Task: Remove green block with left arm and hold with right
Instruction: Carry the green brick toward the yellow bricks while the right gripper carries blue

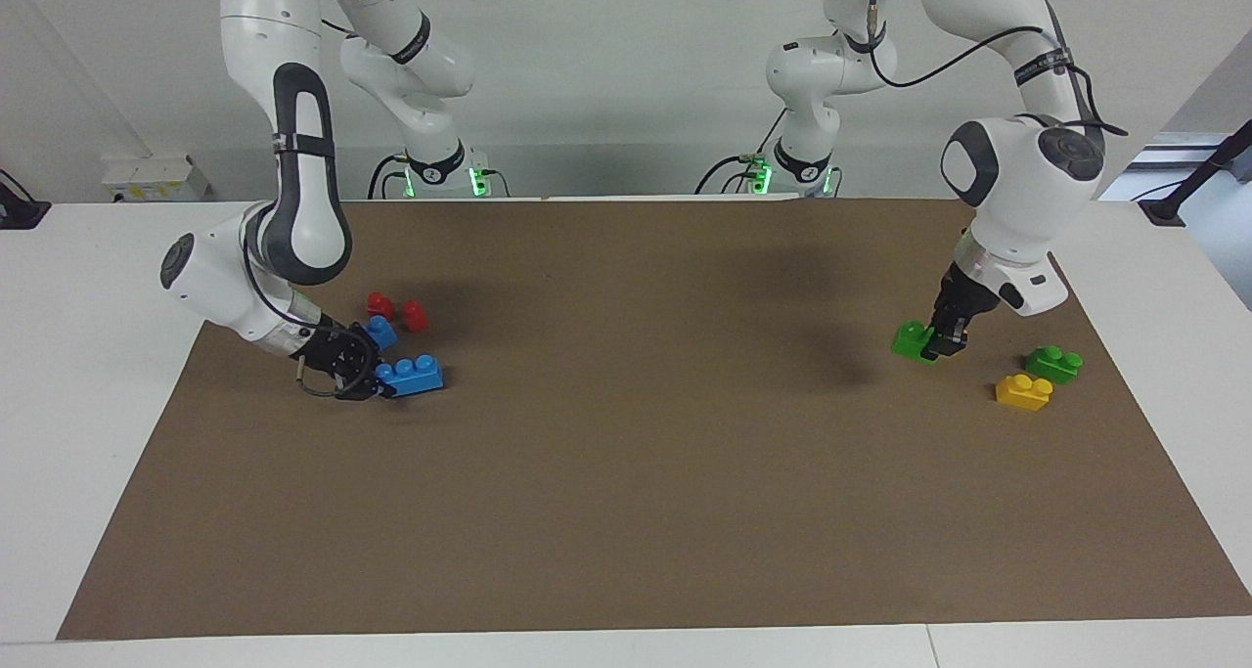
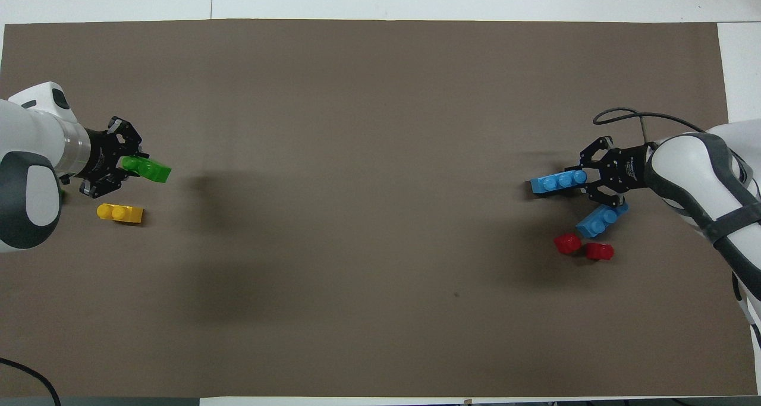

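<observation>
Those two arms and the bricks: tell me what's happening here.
The left gripper is shut on the green block, well above the mat at the left arm's end, beside two yellow bricks and a darker green brick. The right gripper is shut on a long blue brick at its own end, near another long blue brick and two red pieces.

At the left arm's end of the mat [image 1: 626, 512] we find the left gripper [image 1: 947, 343] holding the block [image 1: 913, 341] well above it. Beside it lie three loose bricks, the first brick [image 1: 1023, 391] farther from the robots than the second brick [image 1: 1053, 363]. At the right arm's end the right gripper [image 1: 377, 386] holds a long brick [image 1: 411, 375]; another long brick [image 1: 380, 332] and two small pieces [image 1: 396, 311] lie nearer to the robots.
</observation>
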Controlling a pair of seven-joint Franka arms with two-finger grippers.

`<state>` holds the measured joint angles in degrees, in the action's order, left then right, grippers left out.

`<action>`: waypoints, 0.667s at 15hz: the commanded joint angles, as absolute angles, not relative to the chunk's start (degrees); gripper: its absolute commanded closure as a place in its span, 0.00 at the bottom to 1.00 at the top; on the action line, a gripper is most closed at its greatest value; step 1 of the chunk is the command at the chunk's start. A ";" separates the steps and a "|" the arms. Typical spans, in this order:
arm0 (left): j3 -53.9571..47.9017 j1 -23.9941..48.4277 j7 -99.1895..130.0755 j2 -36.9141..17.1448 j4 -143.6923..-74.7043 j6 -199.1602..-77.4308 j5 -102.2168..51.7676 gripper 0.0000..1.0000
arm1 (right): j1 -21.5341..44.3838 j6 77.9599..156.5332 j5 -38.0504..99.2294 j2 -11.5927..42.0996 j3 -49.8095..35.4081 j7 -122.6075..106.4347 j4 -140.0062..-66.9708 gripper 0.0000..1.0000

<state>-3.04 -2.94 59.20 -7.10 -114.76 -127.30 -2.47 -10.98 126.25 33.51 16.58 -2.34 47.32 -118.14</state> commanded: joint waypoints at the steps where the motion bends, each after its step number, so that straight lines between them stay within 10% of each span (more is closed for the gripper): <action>1: -3.52 -5.35 55.82 -10.19 -114.26 -131.74 -3.08 1.00 | -12.48 125.77 32.43 16.08 -3.16 46.76 -118.56 1.00; 2: -3.52 -5.54 54.51 -11.41 -114.08 -132.62 -2.99 1.00 | -12.74 125.86 32.43 16.08 -3.16 46.76 -118.56 0.88; 4: -3.52 -5.28 53.61 -14.66 -113.56 -134.99 -2.73 1.00 | -12.66 125.77 32.34 16.00 -3.16 46.76 -118.56 0.26; 5: -3.52 -5.27 53.53 -16.42 -113.03 -136.39 -1.68 1.00 | -12.66 125.77 32.34 15.82 -3.16 46.84 -118.56 0.14; 10: -3.52 -5.54 53.53 -18.90 -112.24 -137.63 1.05 1.00 | -12.39 124.81 31.47 14.24 -3.16 46.93 -118.39 0.00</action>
